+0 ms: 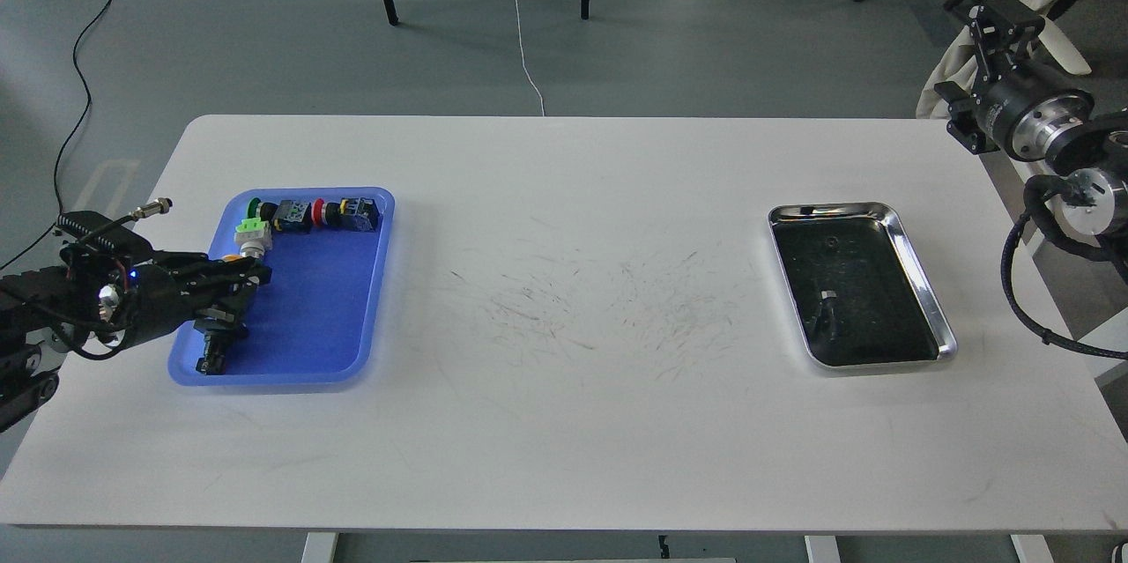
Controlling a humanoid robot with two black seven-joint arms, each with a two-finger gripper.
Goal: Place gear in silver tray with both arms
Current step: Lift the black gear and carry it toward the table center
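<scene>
A white table (564, 422) fills most of the view, its middle marked with fine dark scuffs. On its left part lies a blue tray (326, 343); on its right part, well apart, lies the silver tray (916, 281), whose dark floor mirrors things above it, so what shows there is hard to read.

The left arm (53, 307) comes in low from the left edge, its lower links cut off by the frame. The left gripper (251, 274) reaches over the blue tray's left rim; it is dark and seen against dark parts, so I cannot tell whether its fingers are apart or together, or whether they touch anything. The right arm (1049, 131) is up beside the table's right edge, partly cut off. The right gripper (1005, 17) points away, and its fingers cannot be told apart.

Small parts sit in the blue tray: a row of switches (322, 213) along the far rim, a green-and-white piece (253, 233) near the left corner, and a black piece (214, 350) below the gripper, partly hidden. Which is the gear I cannot tell.
</scene>
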